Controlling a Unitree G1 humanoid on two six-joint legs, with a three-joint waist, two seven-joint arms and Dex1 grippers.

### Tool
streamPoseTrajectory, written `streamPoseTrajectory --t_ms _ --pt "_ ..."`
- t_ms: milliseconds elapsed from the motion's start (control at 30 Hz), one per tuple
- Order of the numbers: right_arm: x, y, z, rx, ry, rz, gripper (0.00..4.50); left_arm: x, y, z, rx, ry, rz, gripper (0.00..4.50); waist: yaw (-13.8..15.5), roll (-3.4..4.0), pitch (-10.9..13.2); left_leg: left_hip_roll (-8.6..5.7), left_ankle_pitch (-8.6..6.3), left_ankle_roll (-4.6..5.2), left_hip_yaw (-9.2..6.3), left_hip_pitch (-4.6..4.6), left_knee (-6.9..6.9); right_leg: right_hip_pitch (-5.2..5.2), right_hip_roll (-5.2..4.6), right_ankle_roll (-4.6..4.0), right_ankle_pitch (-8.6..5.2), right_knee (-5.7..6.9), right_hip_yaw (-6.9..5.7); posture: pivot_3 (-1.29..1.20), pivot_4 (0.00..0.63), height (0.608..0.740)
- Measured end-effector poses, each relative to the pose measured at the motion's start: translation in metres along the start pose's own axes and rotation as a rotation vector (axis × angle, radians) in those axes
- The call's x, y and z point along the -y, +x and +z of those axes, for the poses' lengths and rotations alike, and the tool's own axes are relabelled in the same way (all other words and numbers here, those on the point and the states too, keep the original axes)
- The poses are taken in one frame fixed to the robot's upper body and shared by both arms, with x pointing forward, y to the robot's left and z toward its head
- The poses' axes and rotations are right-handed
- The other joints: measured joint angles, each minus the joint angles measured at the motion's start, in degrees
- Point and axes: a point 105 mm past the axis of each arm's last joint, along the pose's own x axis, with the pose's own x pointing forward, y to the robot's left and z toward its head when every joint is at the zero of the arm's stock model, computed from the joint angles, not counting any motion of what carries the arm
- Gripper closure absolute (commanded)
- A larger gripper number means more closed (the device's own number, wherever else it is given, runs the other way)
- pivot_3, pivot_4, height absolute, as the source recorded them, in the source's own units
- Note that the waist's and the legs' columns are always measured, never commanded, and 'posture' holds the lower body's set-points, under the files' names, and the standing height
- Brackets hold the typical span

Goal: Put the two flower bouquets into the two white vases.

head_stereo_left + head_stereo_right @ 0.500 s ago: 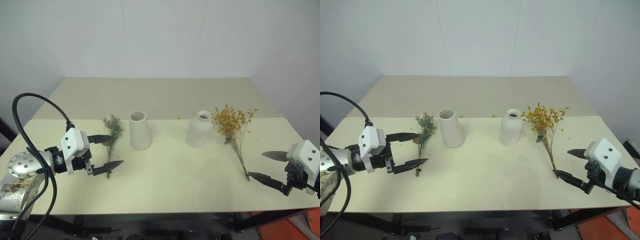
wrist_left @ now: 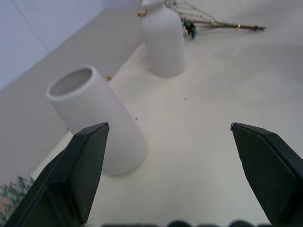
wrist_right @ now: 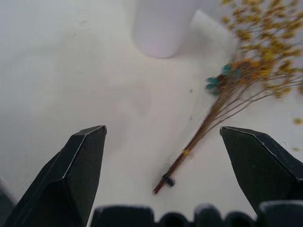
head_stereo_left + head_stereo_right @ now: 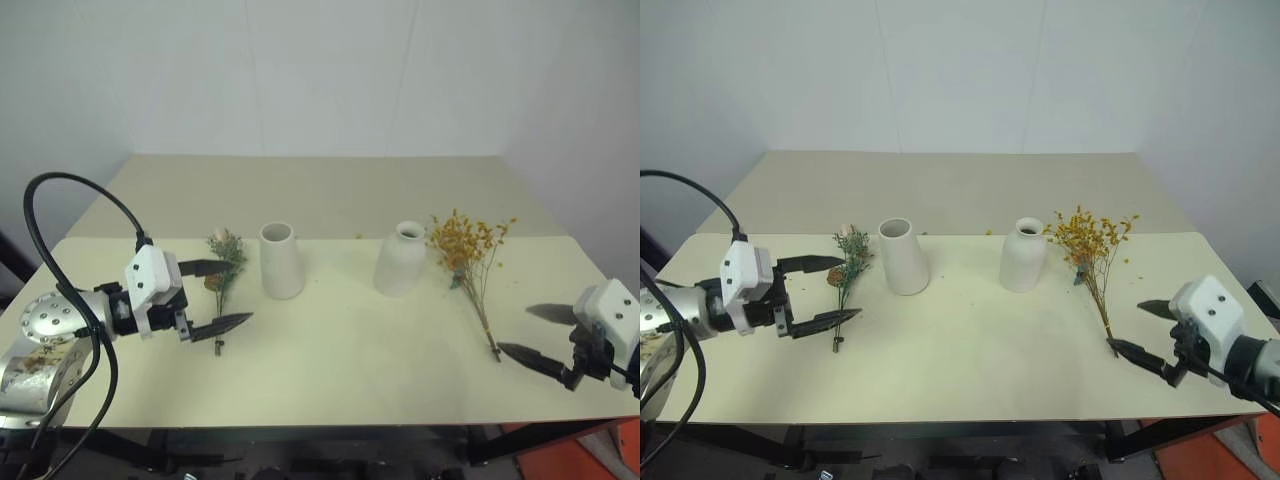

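Both bouquets lie flat on the cream table (image 4: 340, 370) with both vases empty, so the task is not yet begun in effect. At lower left of the head view the left gripper (image 4: 222, 296) stands spread wide and empty, its two black fingers high above the table near the grey-green sprig bunch (image 4: 223, 262), which lies left of centre, just left of the tapered vase (image 4: 281, 260). The bottle-shaped vase (image 4: 400, 258) stands right of centre, and the yellow-orange spray (image 4: 466, 245) lies just to its right, its stems running down toward the lower right. There the right gripper (image 4: 536, 334) waits, likewise wide open and holding nothing, near the tied stem end. The hazards look plain: thin stems lying flat on the table could slip out from between closing fingers or be pinched against the surface, and the dry yellow flowers may shed. The bottle vase's narrow neck leaves little margin for the splayed spray. Either light vase could tip if a stem or finger nudges it sideways.
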Motion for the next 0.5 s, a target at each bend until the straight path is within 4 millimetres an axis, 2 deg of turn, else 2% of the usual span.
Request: streamPoseTrajectory --t_ms 67,167,233,300,367,433,500 --pt "0.015 0.010 0.001 -0.027 0.069 -0.085 0.02 0.010 0.015 0.001 0.031 -0.013 -0.071 0.00 -0.2 0.00 0.0 -0.01 0.00 0.00 0.01 -0.01 0.00 -0.03 0.01 -0.04 0.03 0.00 0.04 0.00 0.150 0.740" --pt "0.018 0.021 -0.004 -0.088 0.111 -0.131 0.02 0.022 0.036 -0.001 0.065 -0.030 -0.140 0.00 0.0 0.01 0.0 0.00 0.00 0.01 -0.05 -0.15 -0.07 -0.19 0.04 -0.21 0.05 0.02 -0.01 0.00 0.150 0.740" --pt "0.018 0.030 -0.002 -0.110 0.137 -0.141 0.02 0.019 0.061 0.004 0.099 0.007 -0.124 0.00 0.3 0.04 0.0 -0.06 0.01 0.01 -0.08 -0.21 0.03 -0.17 0.02 -0.34 0.21 0.03 -0.03 0.00 0.150 0.740" --pt "0.019 0.043 0.009 -0.089 0.194 -0.142 0.02 0.017 0.091 0.010 0.142 0.013 -0.094 0.00 0.4 0.03 0.0 -0.08 0.01 0.01 -0.09 -0.21 0.17 -0.03 0.01 -0.21 0.31 -0.06 -0.03 0.00 0.150 0.740" --pt "0.022 0.055 0.018 -0.095 0.237 -0.158 0.02 0.025 0.119 0.017 0.181 0.008 -0.118 0.00 0.2 0.03 0.0 -0.13 0.01 0.01 -0.07 -0.31 0.24 -0.05 -0.02 -0.19 0.44 -0.15 0.02 0.00 0.150 0.740" --pt "0.023 0.069 0.015 -0.151 0.281 -0.175 0.02 0.036 0.137 0.021 0.200 0.016 -0.168 0.00 -0.2 0.03 0.0 -0.12 0.00 0.02 -0.05 -0.38 0.18 -0.16 -0.01 -0.28 0.48 -0.21 0.05 0.00 0.150 0.740" --pt "0.024 0.078 0.006 -0.204 0.338 -0.199 0.02 0.044 0.146 0.021 0.197 0.026 -0.204 0.00 -0.3 0.05 0.0 -0.12 0.01 0.03 -0.06 -0.62 0.13 -0.48 0.01 -0.32 0.50 -0.09 0.08 0.00 0.150 0.740"
